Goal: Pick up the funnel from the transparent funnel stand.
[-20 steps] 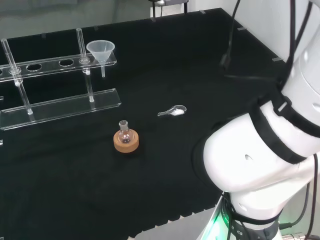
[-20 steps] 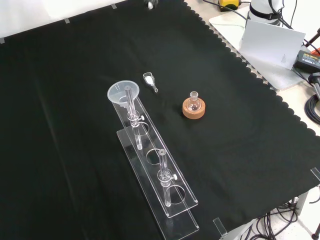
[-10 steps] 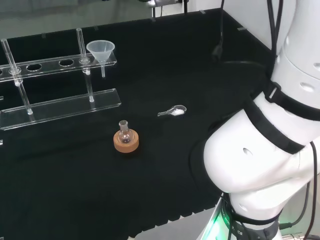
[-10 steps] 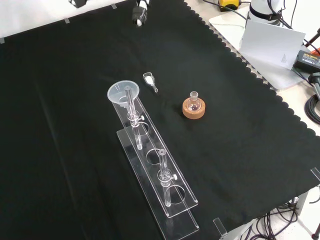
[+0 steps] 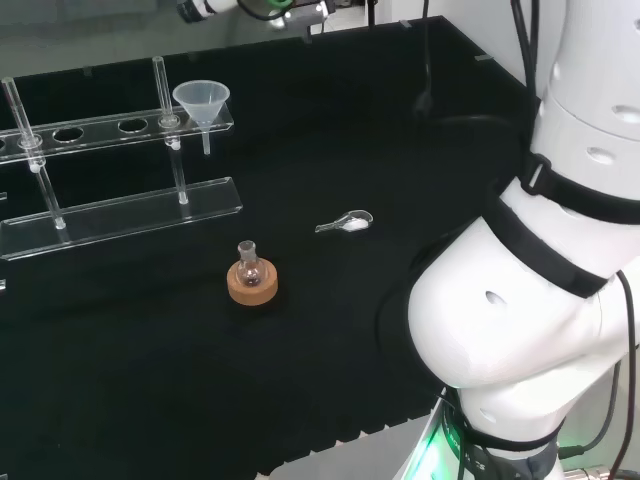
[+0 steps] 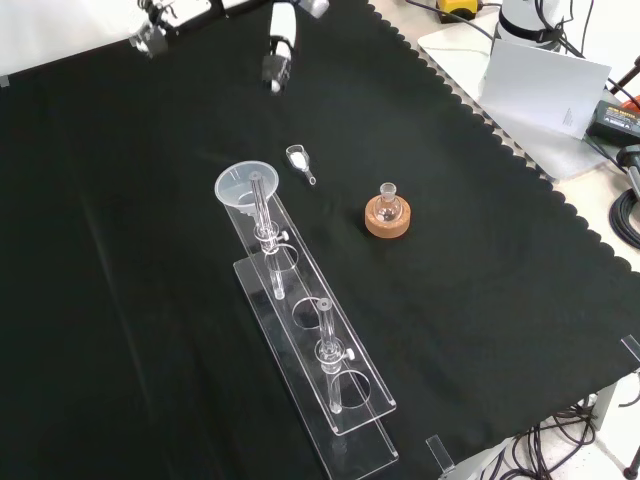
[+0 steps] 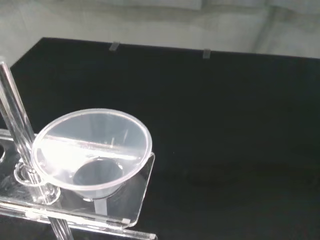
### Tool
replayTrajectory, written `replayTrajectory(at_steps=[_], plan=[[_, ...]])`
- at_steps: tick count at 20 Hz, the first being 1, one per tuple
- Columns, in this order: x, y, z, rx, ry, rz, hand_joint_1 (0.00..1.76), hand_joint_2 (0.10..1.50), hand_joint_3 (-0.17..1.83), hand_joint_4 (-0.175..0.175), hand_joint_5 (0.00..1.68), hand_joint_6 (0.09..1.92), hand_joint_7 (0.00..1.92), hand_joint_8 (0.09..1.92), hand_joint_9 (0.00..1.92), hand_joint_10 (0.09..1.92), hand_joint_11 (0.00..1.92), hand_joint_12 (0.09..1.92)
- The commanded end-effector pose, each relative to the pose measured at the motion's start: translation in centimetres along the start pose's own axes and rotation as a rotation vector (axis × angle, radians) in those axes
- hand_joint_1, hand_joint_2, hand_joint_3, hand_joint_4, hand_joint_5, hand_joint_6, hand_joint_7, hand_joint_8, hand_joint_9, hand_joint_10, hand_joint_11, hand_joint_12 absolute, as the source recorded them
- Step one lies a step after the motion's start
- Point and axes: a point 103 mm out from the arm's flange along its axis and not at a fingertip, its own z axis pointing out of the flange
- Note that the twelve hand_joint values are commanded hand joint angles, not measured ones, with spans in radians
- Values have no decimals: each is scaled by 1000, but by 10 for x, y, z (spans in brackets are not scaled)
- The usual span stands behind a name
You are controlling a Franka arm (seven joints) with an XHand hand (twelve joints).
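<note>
Funnel (image 6: 246,188) sits in the end hole of the transparent funnel stand (image 6: 312,352), at the stand's far end in the front view, right-hand end in the head view (image 5: 201,101). Cone up, stem down through the top shelf, so it just hangs by its cone and should lift straight out; nothing clamps it. An upright clear rod rises just beside the cone in the wrist view, close enough that I'd guess it could get in the way of the fingers. Other holes along the shelf look empty.

Outward: a small scoop (image 6: 298,160) lies on the cloth near the funnel end, apart from the stand. A small round flask (image 5: 248,264) sits on a cork ring (image 5: 252,284), well apart from the stand, kept upright by the ring.

Hand (image 6: 278,52) comes in at the front view's top, above the cloth and well short of the funnel, touching nothing. Only a bit of it shows; cannot tell if fingers are spread or curled. Wrist view looks down onto the funnel's rim (image 7: 92,152), so the approach seems aimed at it. Pickup not yet begun.
</note>
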Motion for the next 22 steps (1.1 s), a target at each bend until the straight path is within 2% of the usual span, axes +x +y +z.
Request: replayTrajectory(at_steps=[1,7,10,13,18,22], plan=[[27,10,34,58,-14,1,379,688,-5,3,71,87,162,400,0,490,0,764],[40,3,56,85,20,-51,380,682,-4,1,40,87,81,481,0,536,0,1012],[47,3,69,106,31,-29,375,683,-4,0,39,87,70,496,0,537,0,1066],[54,2,84,159,36,-45,350,686,-1,-1,41,87,68,516,0,551,0,1130],[63,-3,103,245,23,-77,330,689,0,-2,31,87,57,523,0,544,0,1155],[60,-2,112,281,10,-73,294,677,-4,-5,2,87,15,518,0,439,0,1107]])
